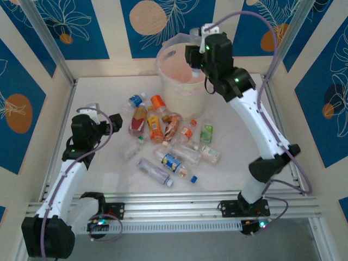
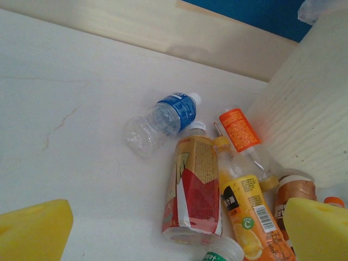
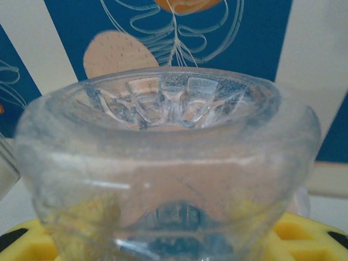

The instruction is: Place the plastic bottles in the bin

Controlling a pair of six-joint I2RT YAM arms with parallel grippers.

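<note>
Several plastic bottles [image 1: 169, 142] lie in a loose pile on the white table in front of the bin [image 1: 184, 93], a cream-white bucket with a pinkish liner. My right gripper [image 1: 196, 61] hangs over the bin's mouth, shut on a clear bottle [image 3: 168, 163] whose ribbed base faces the right wrist camera. My left gripper [image 1: 112, 126] stands open at the pile's left edge, its yellow fingers [image 2: 33, 231] wide apart. Ahead of it lie a red-and-gold bottle [image 2: 194, 187], an orange juice bottle [image 2: 247, 212] and a blue-labelled clear bottle [image 2: 163, 120].
An orange-labelled clear bottle [image 2: 239, 129] rests against the bin's wall [image 2: 310, 119]. Low cream walls and aluminium posts ring the table. Bare tabletop [image 1: 103, 174] lies left of and in front of the pile.
</note>
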